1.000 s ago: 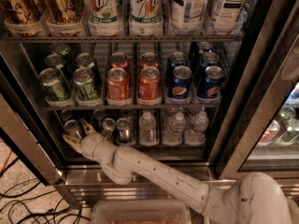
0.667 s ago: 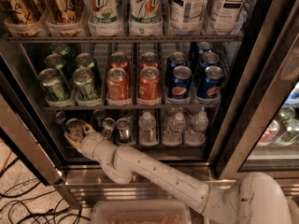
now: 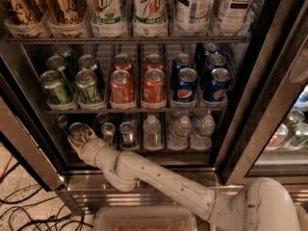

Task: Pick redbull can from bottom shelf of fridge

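Observation:
The fridge stands open, with racks of drinks in its dark interior. On the bottom shelf, several slim redbull cans stand at the left. My gripper reaches into the far-left lane. Its tan fingers sit on both sides of the leftmost redbull can and are shut on it. The can stays upright at shelf level. Two more redbull cans stand just to its right. My white arm runs from the lower right up to the shelf.
Small water bottles fill the right lanes of the bottom shelf. Green, red and blue soda cans sit on the rack above. The steel door frame is close on the left. A clear bin and floor cables lie below.
The fingers have settled around the leftmost redbull can, which has shifted slightly within its lane. The arm has barely moved.

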